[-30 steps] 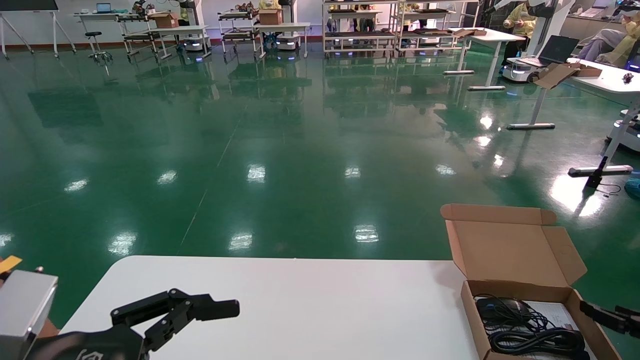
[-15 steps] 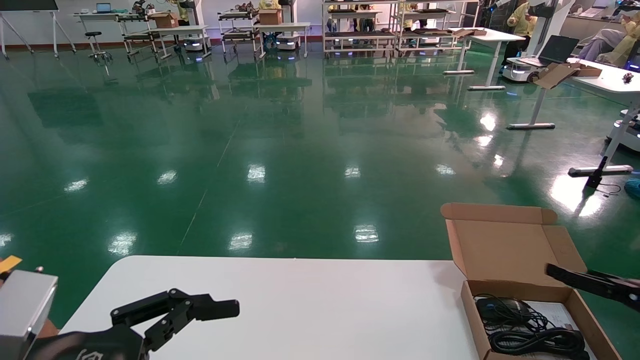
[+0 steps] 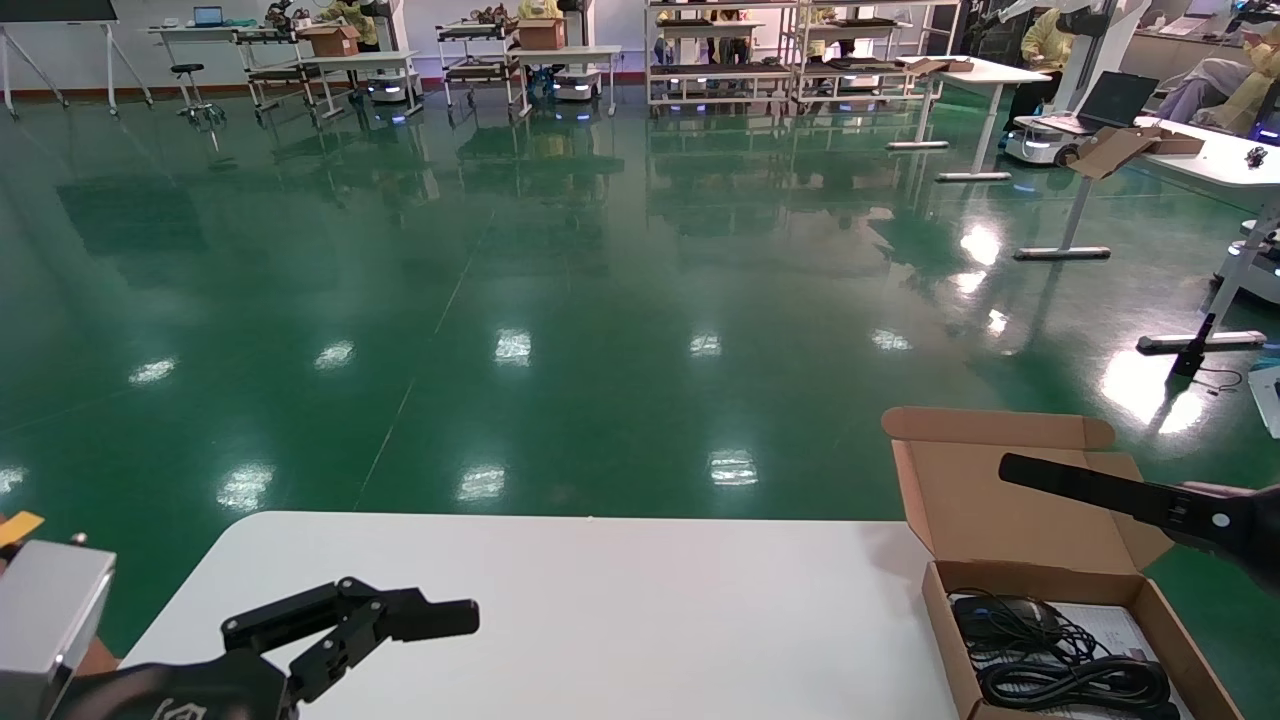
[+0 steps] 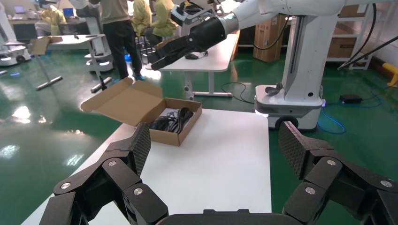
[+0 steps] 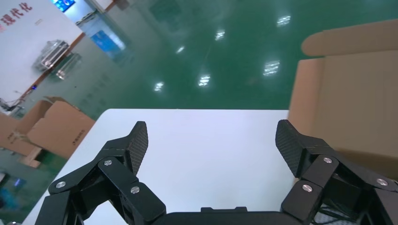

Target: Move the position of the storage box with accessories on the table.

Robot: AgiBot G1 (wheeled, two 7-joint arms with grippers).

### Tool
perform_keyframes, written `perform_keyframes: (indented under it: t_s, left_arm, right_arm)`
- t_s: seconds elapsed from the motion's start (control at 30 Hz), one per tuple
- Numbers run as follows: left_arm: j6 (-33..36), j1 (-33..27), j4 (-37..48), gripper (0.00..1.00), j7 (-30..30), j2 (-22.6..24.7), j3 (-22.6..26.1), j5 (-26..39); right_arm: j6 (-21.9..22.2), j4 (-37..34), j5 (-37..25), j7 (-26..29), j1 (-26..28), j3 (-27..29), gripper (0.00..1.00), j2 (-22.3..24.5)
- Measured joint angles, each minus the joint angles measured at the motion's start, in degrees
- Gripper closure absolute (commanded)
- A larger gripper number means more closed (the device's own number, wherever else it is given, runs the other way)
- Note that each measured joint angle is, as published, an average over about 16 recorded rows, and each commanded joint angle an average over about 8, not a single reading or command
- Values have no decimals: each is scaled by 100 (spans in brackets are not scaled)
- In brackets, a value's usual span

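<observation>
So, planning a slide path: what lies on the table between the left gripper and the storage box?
Nothing: in the head view only bare table separates the left gripper from the storage box.

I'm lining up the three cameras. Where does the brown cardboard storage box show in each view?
Head view: brown cardboard storage box at lower right, lid open.
Left wrist view: upper left of centre, on the white table.
Right wrist view: its lid along the right edge.
Shared landmark: the table.

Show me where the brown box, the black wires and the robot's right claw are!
storage box (image 3: 1000, 505): head view, on the open lid's inside.
black cables (image 3: 1075, 682): head view, on the coil inside the box.
right gripper (image 5: 211, 143): right wrist view, midway between its open fingertips.
</observation>
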Motion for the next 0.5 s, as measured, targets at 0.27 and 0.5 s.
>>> perform_keyframes:
  t_s: [0.27,0.5]
  left_arm:
    - [-1,1,1,0,0,0,0,0]
    - [-1,1,1,0,0,-1,0,0]
  right_arm:
    - [-109,118,57,23,-31,28,0,20]
    - [-112,561,195,-93,-280,123,0,71]
